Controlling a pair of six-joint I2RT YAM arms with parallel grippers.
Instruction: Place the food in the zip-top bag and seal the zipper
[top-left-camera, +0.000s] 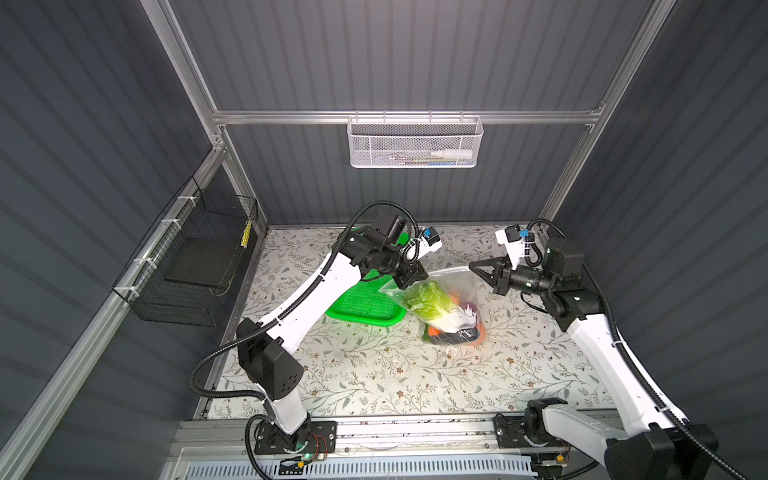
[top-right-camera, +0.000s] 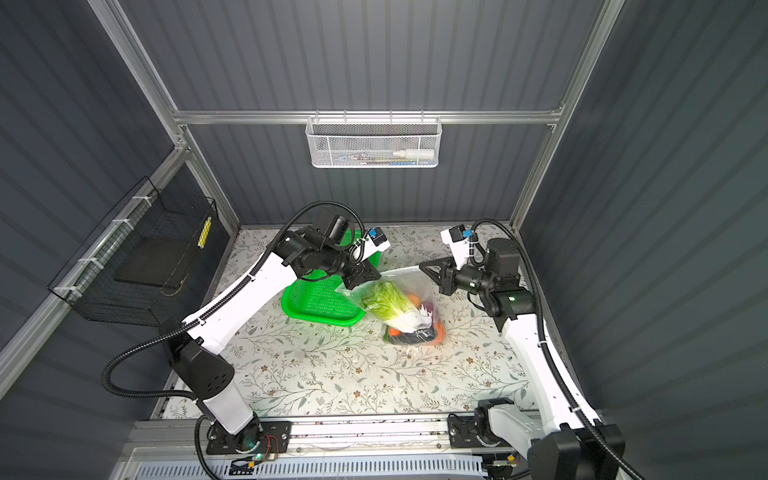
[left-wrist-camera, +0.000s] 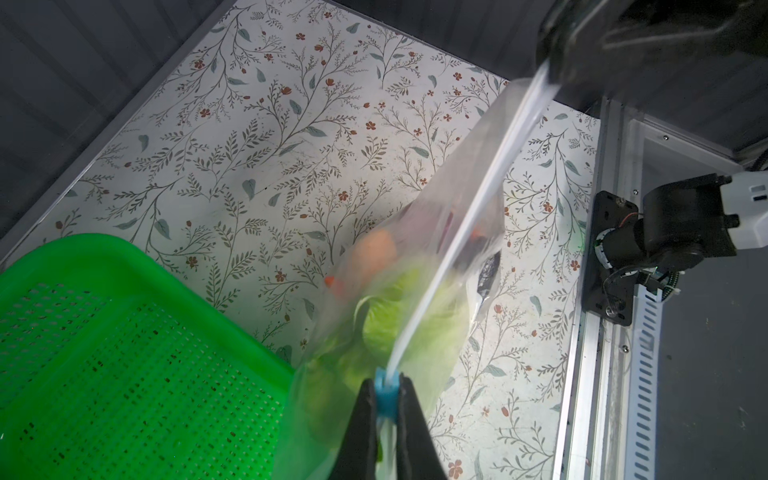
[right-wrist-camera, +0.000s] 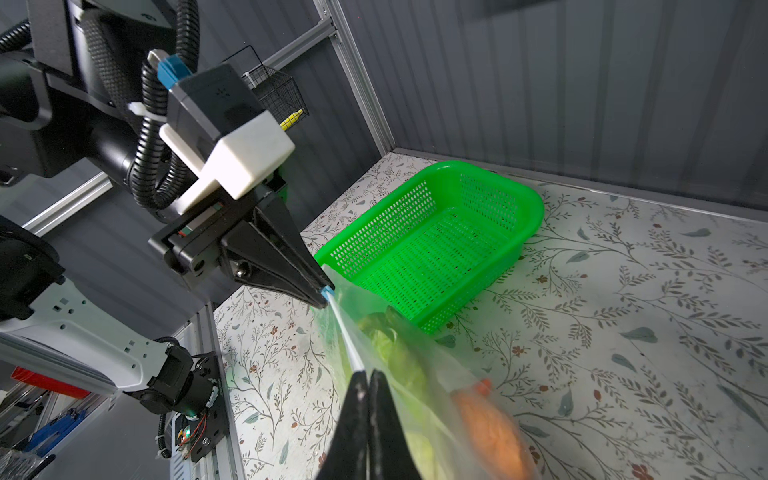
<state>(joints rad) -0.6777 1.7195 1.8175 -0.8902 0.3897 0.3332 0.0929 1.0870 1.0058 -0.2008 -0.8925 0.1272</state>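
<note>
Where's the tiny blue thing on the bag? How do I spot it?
Find the bright green basket on the flowery table; the clear bag of toy vegetables stands beside it. Follow its white zipper strip to the end nearest the basket: the slider is the small light-blue clip pinched in the left gripper, the only blue bit there.

Floral table (top-left-camera: 374, 374): green basket (top-left-camera: 361, 307), clear bag (top-left-camera: 461, 291).

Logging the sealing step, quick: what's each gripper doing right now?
Left gripper: shut on the light-blue slider tab.
Right gripper: shut on the zipper strip at the other end of the zip-top bag mouth.
</note>
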